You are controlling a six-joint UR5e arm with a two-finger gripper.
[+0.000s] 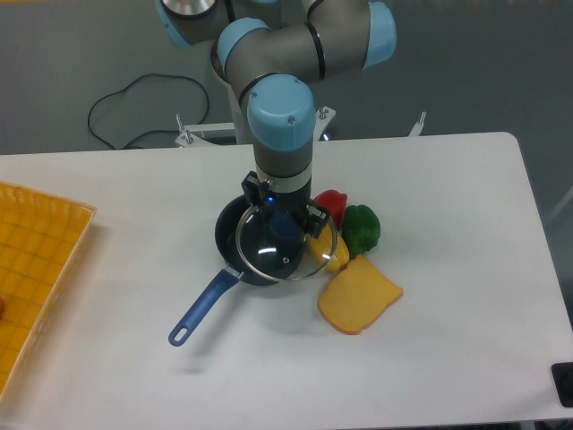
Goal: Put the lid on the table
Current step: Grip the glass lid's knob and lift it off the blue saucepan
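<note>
The lid [279, 258], a clear glass disc with a metal rim and a dark blue knob, hangs slightly tilted just above the dark blue saucepan [227, 235], shifted a little to its right. My gripper [285, 222] comes straight down from the arm and is shut on the lid's knob. Through the glass the pan's inside shows. The saucepan's blue handle [202, 309] points toward the front left. The white table [448, 179] carries everything.
Right of the pan lie a red pepper [333, 203], a green pepper [363, 228], a yellow pepper [329, 257] partly under the lid's rim, and a flat orange slice [359, 296]. A yellow gridded tray [36, 269] occupies the left edge.
</note>
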